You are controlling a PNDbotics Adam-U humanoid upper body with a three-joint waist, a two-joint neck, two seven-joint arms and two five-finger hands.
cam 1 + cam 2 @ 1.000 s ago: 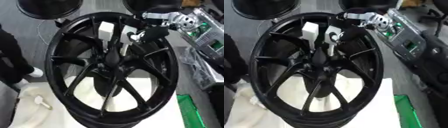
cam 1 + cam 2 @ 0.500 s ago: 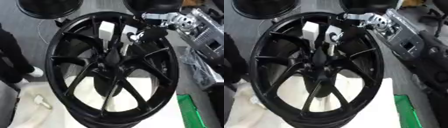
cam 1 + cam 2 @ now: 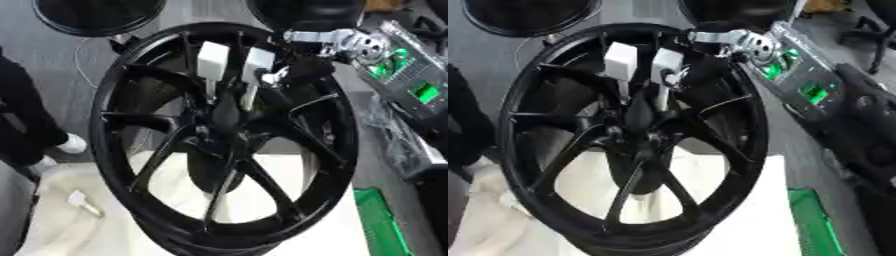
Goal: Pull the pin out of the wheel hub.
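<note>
A large black spoked wheel (image 3: 112, 150) stands tilted on a white cloth, its hub (image 3: 226, 116) near the middle. Two white block-headed pins stick up above the hub. The left pin (image 3: 213, 57) stands alone. The right pin (image 3: 257, 61) has a white shaft running down toward the hub. My right hand (image 3: 302, 69), black behind a silver wrist joint (image 3: 354, 42), reaches in from the upper right with fingers curled on this right pin's head. The shaft's lower end is lost against the dark hub. My left hand shows in neither view.
The white cloth (image 3: 289, 235) lies under the wheel, with a small pale object (image 3: 83, 201) at its lower left. Dark tyres (image 3: 96, 15) stand behind. My right forearm, with green lights (image 3: 411, 85), runs along the right, and a green box (image 3: 381, 225) sits at the lower right.
The white head of the pin in my right hand now shows more fully and a little higher, beside the other pin. My right arm has shifted slightly.
</note>
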